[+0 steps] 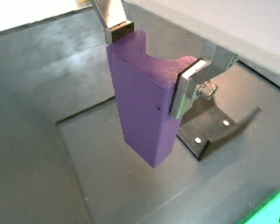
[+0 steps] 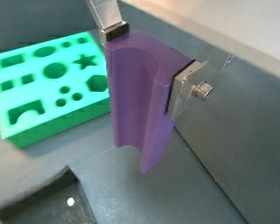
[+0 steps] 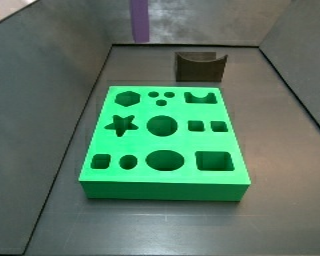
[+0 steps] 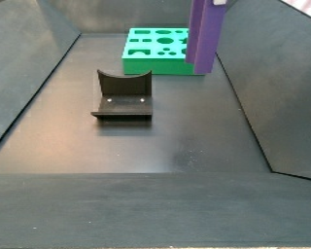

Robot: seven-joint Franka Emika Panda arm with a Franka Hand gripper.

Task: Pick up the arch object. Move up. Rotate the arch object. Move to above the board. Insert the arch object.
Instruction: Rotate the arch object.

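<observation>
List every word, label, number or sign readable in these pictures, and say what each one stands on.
None: no view shows any readable text.
The arch object, held off the floor between the fingers of the gripper, is plain purple.
The board bears only shaped holes, no lettering.
The fixture is plain and dark; the pale dots on it in a wrist view look like screws, not signs.

In both side views I see the fixture (image 4: 121,94) standing on the dark floor (image 4: 158,146): upper centre here, left of centre there. Grey walls (image 4: 35,63) enclose the floor.
</observation>
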